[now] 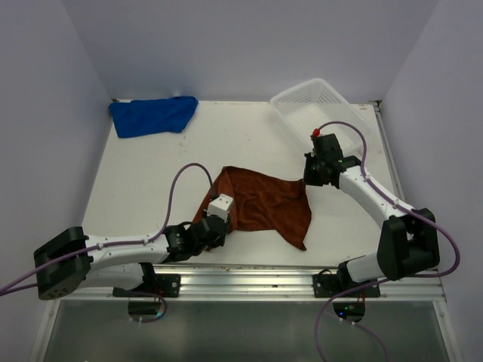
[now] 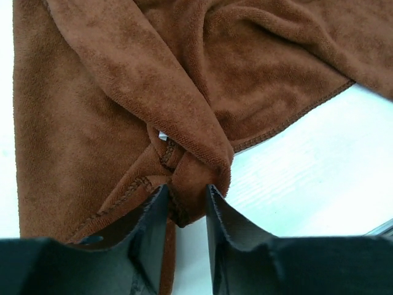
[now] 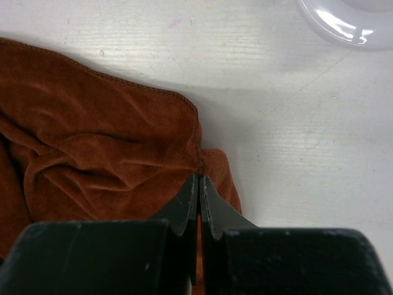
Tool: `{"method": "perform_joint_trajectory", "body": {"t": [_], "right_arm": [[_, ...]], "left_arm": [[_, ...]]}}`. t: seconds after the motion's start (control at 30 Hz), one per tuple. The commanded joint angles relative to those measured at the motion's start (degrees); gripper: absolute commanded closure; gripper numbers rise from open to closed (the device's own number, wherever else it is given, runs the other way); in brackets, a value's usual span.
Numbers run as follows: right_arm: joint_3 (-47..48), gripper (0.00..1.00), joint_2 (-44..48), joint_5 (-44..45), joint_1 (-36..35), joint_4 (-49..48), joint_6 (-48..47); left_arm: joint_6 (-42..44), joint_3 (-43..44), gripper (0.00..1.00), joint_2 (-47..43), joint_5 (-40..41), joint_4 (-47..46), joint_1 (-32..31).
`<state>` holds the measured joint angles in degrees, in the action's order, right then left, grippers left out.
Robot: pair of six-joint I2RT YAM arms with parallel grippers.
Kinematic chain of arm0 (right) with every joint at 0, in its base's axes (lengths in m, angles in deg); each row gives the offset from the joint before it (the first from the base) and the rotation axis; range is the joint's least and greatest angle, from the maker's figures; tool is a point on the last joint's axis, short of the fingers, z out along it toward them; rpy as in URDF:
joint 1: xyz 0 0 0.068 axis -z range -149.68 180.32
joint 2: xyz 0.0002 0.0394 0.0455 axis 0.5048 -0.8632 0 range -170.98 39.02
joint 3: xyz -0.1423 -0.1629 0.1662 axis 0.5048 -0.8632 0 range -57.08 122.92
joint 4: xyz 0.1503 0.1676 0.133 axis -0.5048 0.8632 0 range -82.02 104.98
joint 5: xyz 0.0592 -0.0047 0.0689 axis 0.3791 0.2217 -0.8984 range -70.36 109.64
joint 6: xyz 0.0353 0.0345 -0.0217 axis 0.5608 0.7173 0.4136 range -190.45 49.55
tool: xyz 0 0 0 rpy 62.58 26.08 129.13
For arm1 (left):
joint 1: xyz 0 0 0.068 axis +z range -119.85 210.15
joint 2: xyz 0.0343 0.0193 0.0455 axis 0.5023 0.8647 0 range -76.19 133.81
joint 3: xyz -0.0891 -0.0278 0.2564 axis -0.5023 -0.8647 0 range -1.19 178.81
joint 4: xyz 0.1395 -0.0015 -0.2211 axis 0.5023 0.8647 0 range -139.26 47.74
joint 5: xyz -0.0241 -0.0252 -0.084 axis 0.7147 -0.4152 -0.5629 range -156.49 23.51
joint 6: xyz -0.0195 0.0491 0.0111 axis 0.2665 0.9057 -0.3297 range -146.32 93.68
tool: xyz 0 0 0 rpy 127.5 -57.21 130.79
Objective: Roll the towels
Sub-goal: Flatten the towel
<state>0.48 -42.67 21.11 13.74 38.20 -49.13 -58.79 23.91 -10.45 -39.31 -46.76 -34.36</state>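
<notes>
Left wrist view: the left gripper (image 2: 186,190) has its 2 black fingers (image 2: 153,221) partly closed. The narrow gap between them is filled by a bunched, stitched corner of the rust-brown towel (image 2: 110,92), which isn't gripped yet. That corner is the towel's near left one, close to the near edge of the table (image 1: 136,188). Further in, the right gripper (image 3: 199,179) has its jaws pressed together on the towel's right-hand corner, with only a thin sliver of cloth showing between them. The towel lies wrinkled and unrolled between the 2 grippers at mid-table. At the far left lies the royal blue towel (image 1: 153,115), flat and well apart. The white mesh basket (image 1: 309,84) sits at the far right.
</notes>
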Motion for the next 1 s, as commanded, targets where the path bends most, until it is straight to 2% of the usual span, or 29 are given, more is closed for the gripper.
{"method": "perform_joint_trajectory", "body": {"t": [0.0, 0.13, 0.2, 0.3, 0.37, 0.5, 0.7, 0.8, 0.97], "right_arm": [[-0.17, 1.00, 0.57, -1.21, 0.14, -1.04, -0.67], [0.01, 1.00, 0.57, -1.21, 0.23, -0.95, -0.58], [0.01, 1.00, 0.48, -1.21, 0.14, -0.86, -0.58], [0.36, 1.00, 0.66, -1.21, 0.14, -0.42, -0.67], [0.88, 1.00, 0.92, -1.21, 0.14, -0.16, -0.49], [1.94, 1.00, 1.18, -1.21, 0.14, 0.54, -0.32], [4.31, 1.00, 2.59, 0.28, 0.14, 2.65, 0.04], [5.19, 1.00, 3.99, 3.08, 0.14, 3.79, 0.12], [5.19, 1.00, 4.96, 5.90, 0.23, 5.11, 0.47]], "left_arm": [[-1.11, -0.32, 0.67, 0.01, -0.19, -3.47, 0.44], [-0.75, 0.03, 0.79, 0.27, -0.90, -3.91, 0.61], [-0.67, 0.56, 0.89, 0.18, -0.73, -3.65, 0.61], [-0.31, 2.49, 1.00, -0.43, 0.68, 0.63, 0.70], [-0.40, 5.11, 1.00, -0.95, 3.30, 3.90, 0.70], [-2.33, 12.15, 1.00, -1.84, 10.77, 18.71, 0.88], [-10.94, 22.09, 1.00, -5.09, 21.15, 37.10, 0.88], [-15.60, 24.11, 1.00, -6.14, 22.30, 42.30, 0.88], [-15.79, 20.52, 1.00, -4.57, 17.39, 38.55, 0.18]]}}
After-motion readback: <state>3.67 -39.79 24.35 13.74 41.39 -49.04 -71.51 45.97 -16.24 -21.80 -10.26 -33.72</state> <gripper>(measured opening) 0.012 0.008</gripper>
